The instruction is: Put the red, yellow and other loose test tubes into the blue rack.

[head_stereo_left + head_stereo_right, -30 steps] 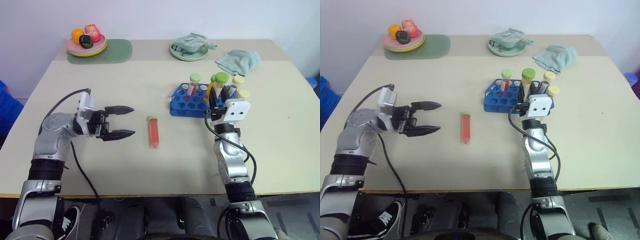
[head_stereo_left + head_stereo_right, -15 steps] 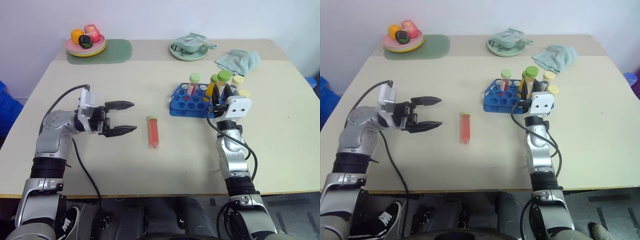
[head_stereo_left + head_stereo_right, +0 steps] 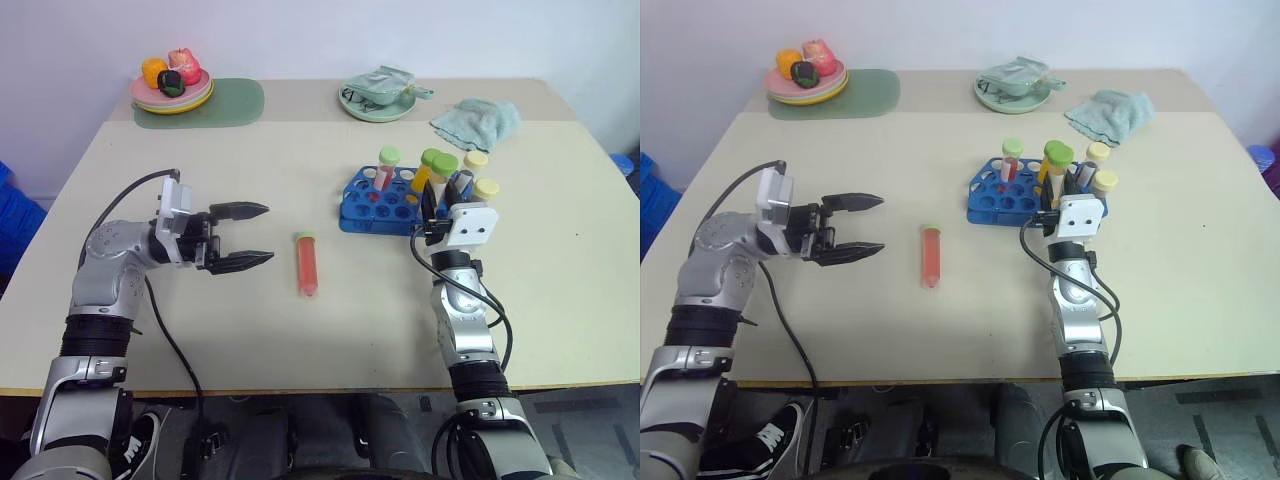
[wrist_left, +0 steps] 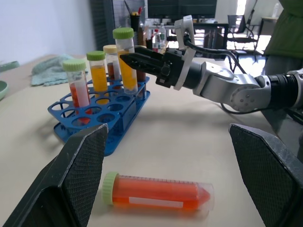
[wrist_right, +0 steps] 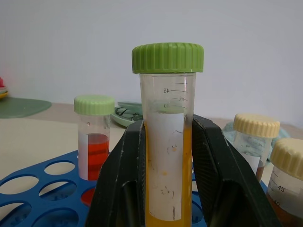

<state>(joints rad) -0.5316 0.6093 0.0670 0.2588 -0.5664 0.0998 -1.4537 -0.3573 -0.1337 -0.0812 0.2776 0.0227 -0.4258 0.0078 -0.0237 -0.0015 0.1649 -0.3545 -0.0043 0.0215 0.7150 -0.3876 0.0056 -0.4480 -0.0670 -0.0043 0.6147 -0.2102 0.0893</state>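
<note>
A red-orange tube with a pale green cap lies flat on the table. My left gripper is open just to its left, pointing at it and apart from it. The blue rack stands right of centre with several capped tubes upright in it. My right gripper is shut on a yellow tube with a green cap, held upright at the rack's right end. Its black fingers clasp the tube's middle. The tube's lower end is down by the rack's top plate; I cannot tell whether it sits in a hole.
At the back left, a plate of toy fruit sits on a green mat. At the back there is a green dish with a crumpled packet, with a teal cloth to its right.
</note>
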